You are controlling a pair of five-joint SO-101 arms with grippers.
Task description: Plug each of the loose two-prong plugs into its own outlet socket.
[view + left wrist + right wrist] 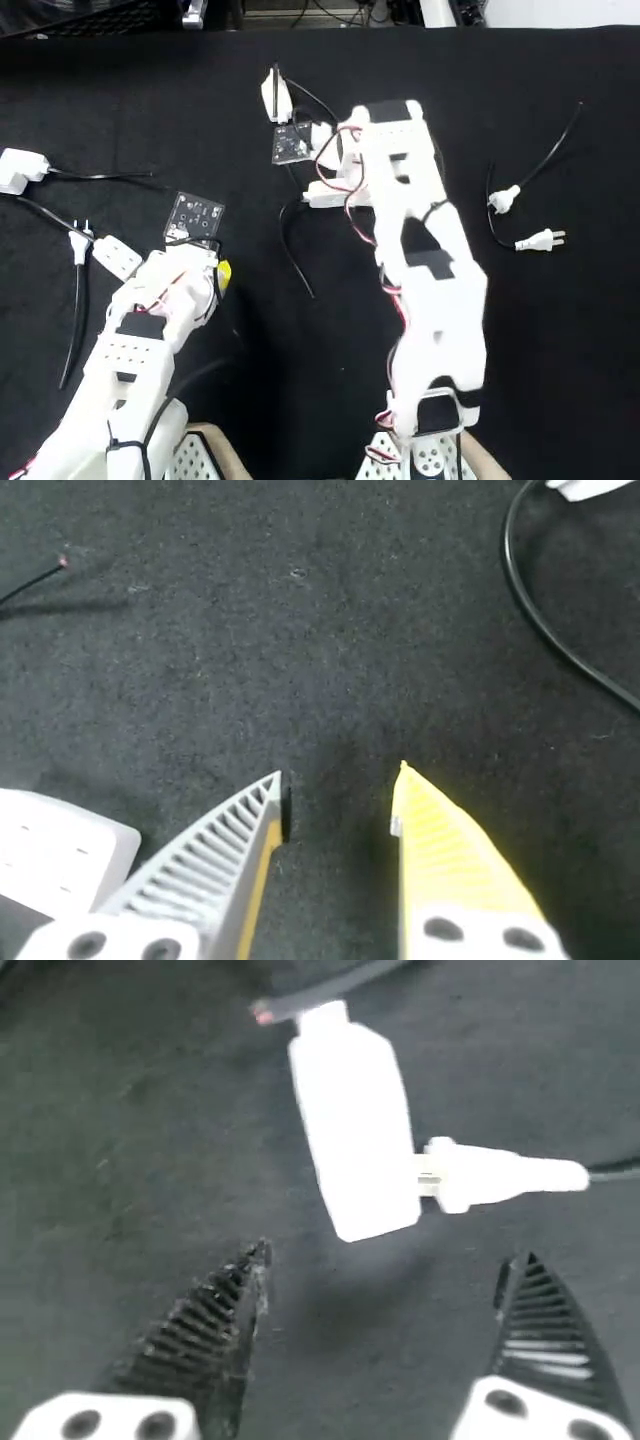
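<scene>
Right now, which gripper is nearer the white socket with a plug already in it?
Right. The right gripper hangs open just short of the socket, which lies ahead of its fingertips. The left gripper is open beside a different socket.

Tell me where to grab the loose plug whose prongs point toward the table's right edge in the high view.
Grip the plug by its white body, probably from straight above, with the fingers closing across its two long sides. It lies flat on the table, its prongs point right and its cable trails left. A top-down hold behind the prongs leaves them free for a socket.
</scene>
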